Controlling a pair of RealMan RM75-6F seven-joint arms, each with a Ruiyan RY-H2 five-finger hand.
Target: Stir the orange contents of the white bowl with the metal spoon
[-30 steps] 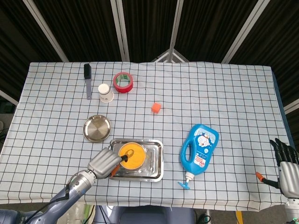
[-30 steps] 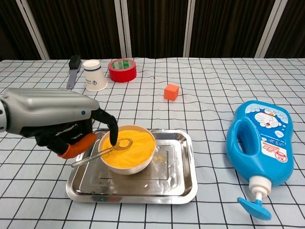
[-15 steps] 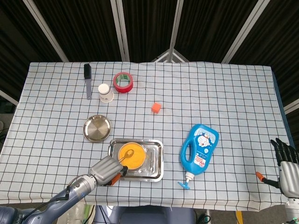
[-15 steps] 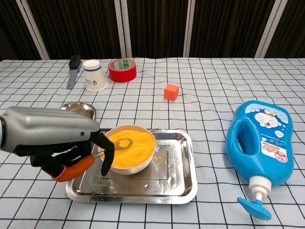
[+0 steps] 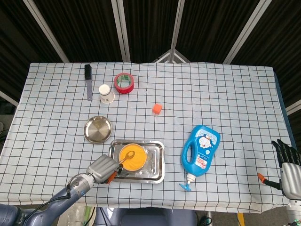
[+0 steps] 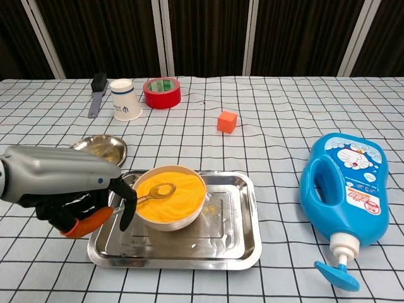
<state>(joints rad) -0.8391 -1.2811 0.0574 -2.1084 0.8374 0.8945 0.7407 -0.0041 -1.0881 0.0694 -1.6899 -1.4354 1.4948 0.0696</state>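
Note:
The white bowl (image 6: 165,223) of orange contents (image 6: 184,192) stands at the left of a metal tray (image 6: 189,261). The metal spoon (image 6: 151,196) has its scoop in the orange contents, and its handle leans over the rim toward the lower left. My left hand (image 6: 69,189) sits at the tray's left edge with fingers curled down; the handle's end runs in between a dark finger (image 6: 129,203) and the orange thumb. Whether it grips the handle is hidden. In the head view the left hand (image 5: 100,168) is beside the bowl (image 5: 132,157). My right hand (image 5: 288,165) hangs off the table's right edge, fingers apart, holding nothing.
A blue detergent bottle (image 6: 344,189) lies right of the tray. A small steel dish (image 6: 101,149) sits behind my left hand. Farther back are an orange cube (image 6: 226,121), a red tape roll (image 6: 161,92), a paper cup (image 6: 125,99) and a black brush (image 6: 96,90).
My left hand has drawn back leftward from above the bowl to the end of the spoon's handle. The spoon and bowl have stayed put. The right hand has not moved.

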